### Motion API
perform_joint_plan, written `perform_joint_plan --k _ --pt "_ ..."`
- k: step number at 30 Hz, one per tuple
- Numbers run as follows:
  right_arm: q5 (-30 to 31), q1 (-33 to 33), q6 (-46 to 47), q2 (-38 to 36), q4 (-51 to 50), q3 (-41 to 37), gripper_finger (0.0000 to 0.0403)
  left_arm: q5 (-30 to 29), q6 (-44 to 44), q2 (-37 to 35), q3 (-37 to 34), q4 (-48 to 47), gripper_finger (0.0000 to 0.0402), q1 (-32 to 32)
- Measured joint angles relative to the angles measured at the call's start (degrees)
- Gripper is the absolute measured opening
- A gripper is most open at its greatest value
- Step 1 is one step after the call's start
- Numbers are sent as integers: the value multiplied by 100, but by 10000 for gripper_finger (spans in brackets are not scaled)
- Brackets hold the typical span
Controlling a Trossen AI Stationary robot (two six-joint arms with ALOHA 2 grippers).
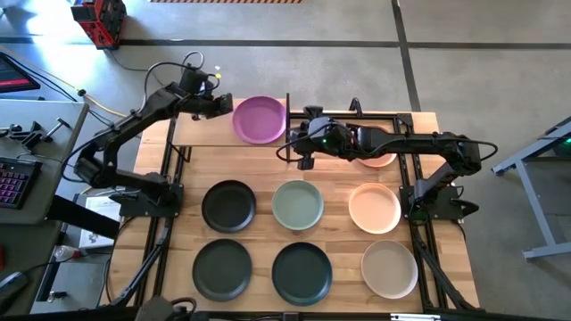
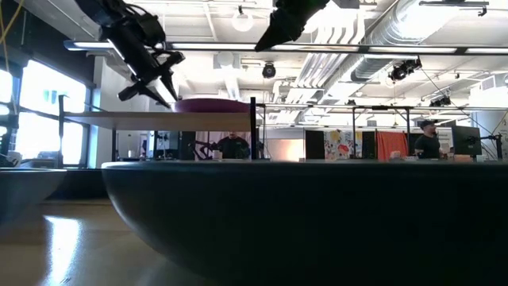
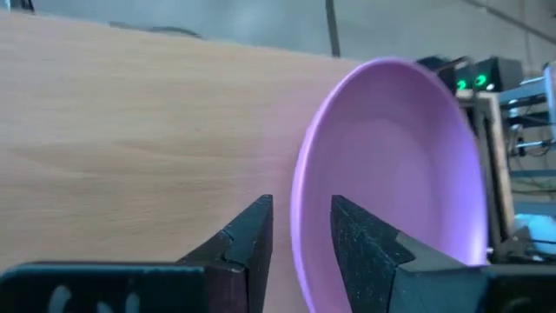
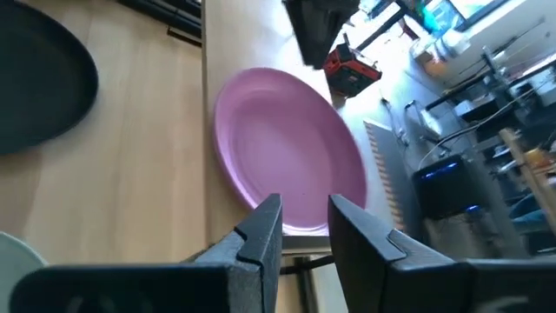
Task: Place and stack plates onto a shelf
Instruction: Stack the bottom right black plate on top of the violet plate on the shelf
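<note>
A purple plate (image 1: pixel 259 119) lies flat on the light-wood shelf (image 1: pixel 201 132) at the table's far side, near the shelf's right end. My left gripper (image 3: pixel 301 235) is open at the plate's left rim (image 3: pixel 300 200). The rim runs into the gap between its fingers with space on both sides. In the low view my left gripper (image 2: pixel 168 97) slants down toward the plate (image 2: pixel 210 103). My right gripper (image 4: pixel 304 228) is open and holds nothing. It hovers high by the shelf's right end (image 1: pixel 296 143), looking down on the plate (image 4: pixel 287 156).
Several more plates lie on the slatted tabletop: black (image 1: pixel 228 205), sage green (image 1: pixel 297 204), peach (image 1: pixel 374 208), dark grey (image 1: pixel 222 268), another dark one (image 1: pixel 302 272), beige (image 1: pixel 389 267). A further peach plate (image 1: pixel 382 161) shows under my right arm. Thin black posts (image 2: pixel 253 127) carry the shelf.
</note>
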Motion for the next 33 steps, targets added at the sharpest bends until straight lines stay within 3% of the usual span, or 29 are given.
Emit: perform_joint_plan --k 3,8,14,22,33 --pt "-533 -1 592 0 -164 0 83 155 20 -245 0 -1 104 1" --pt "-1673 28 1746 0 -502 0 83 1004 203 -715 0 -41 104 -67" --pt "-2074 162 2601 0 -1102 0 83 1886 214 -1250 0 -267 104 -614" --pt "-2303 411 4007 0 -2017 0 83 1944 333 -1743 2 -388 104 -1793" --pt "-2472 1213 5782 0 -2710 -2 83 1666 523 -1808 2 -795 104 -3112"
